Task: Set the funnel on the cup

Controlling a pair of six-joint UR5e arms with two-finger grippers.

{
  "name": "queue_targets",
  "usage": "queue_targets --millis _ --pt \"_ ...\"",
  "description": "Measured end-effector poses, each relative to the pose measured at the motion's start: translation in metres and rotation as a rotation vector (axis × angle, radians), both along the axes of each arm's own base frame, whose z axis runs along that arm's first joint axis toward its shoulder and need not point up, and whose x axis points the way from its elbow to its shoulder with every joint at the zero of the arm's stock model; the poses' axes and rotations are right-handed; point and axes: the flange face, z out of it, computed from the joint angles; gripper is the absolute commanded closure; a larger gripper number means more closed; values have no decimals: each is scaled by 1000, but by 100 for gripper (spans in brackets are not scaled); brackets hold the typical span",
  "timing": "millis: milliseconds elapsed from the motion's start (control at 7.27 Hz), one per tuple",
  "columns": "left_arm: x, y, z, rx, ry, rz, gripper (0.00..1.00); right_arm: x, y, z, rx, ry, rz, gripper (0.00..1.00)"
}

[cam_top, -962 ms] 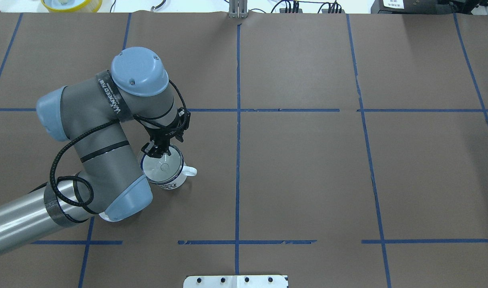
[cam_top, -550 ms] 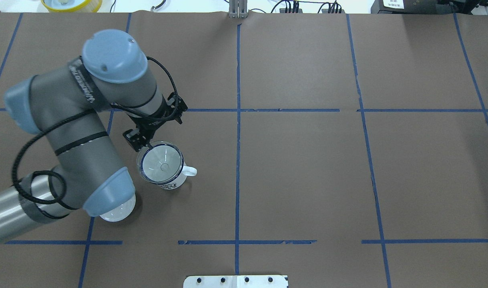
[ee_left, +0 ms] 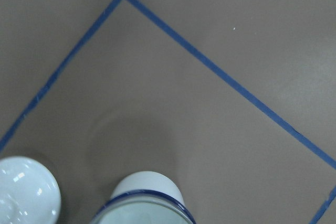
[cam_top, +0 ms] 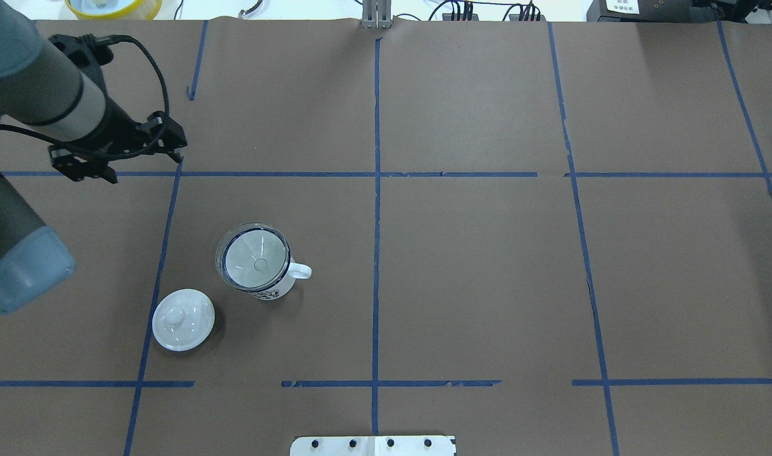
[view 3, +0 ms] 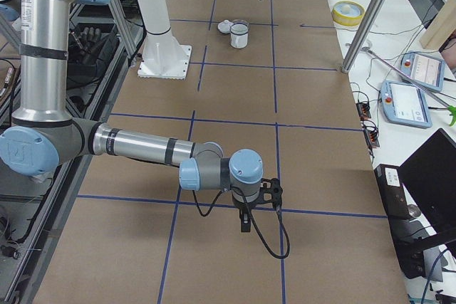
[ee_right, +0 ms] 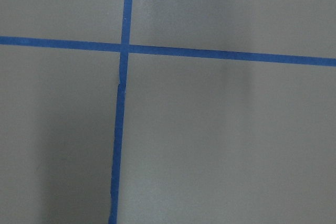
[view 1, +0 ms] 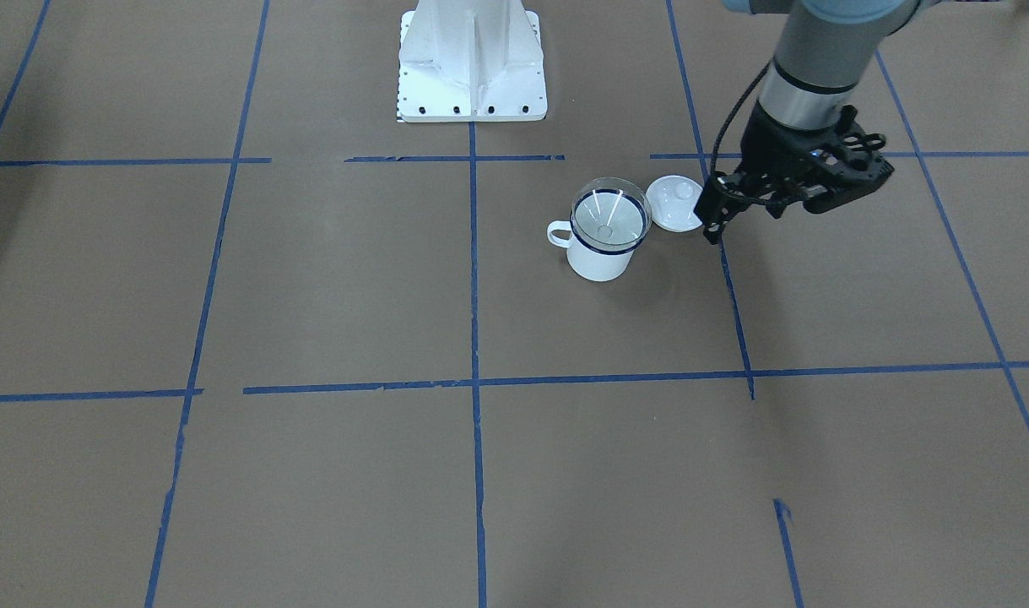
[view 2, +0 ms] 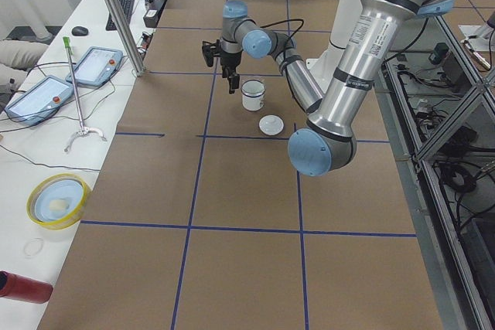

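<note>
The clear funnel (cam_top: 256,256) sits upright in the mouth of the white cup (cam_top: 273,290), whose handle points to the view's right. Both also show in the front view, funnel (view 1: 609,213) on cup (view 1: 600,260). The cup's blue rim shows at the bottom of the left wrist view (ee_left: 142,199). My left gripper (cam_top: 173,144) is empty and looks open, raised well away from the cup toward the far left; in the front view it (view 1: 712,221) hangs beside the lid. My right gripper (view 3: 246,222) shows only in the exterior right view, open and empty.
A white domed lid (cam_top: 183,318) with a knob lies on the table near the cup, also in the front view (view 1: 674,203). The robot's white base plate (view 1: 472,63) is at the near edge. A yellow bowl (cam_top: 113,6) sits beyond the far edge.
My left gripper has let go of the funnel's rim and moved up and away to the far left. The arm no longer covers the lid. Funnel and cup have not moved.
</note>
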Motion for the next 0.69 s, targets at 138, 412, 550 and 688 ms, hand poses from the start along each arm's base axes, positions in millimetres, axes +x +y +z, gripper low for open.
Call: queue_targets --millis 138,412,550,688 --pt "-42 -14 47 40 -17 41 0 0 0 0 0 0 0 0" --pt "-145 -24 173 148 -51 132 0 0 0 0 0 1 0 0" --pt "-203 -14 238 203 -73 208 0 0 0 0 0 0 0 0" --pt "-256 2 289 251 -97 280 0 0 0 0 0 0 0 0"
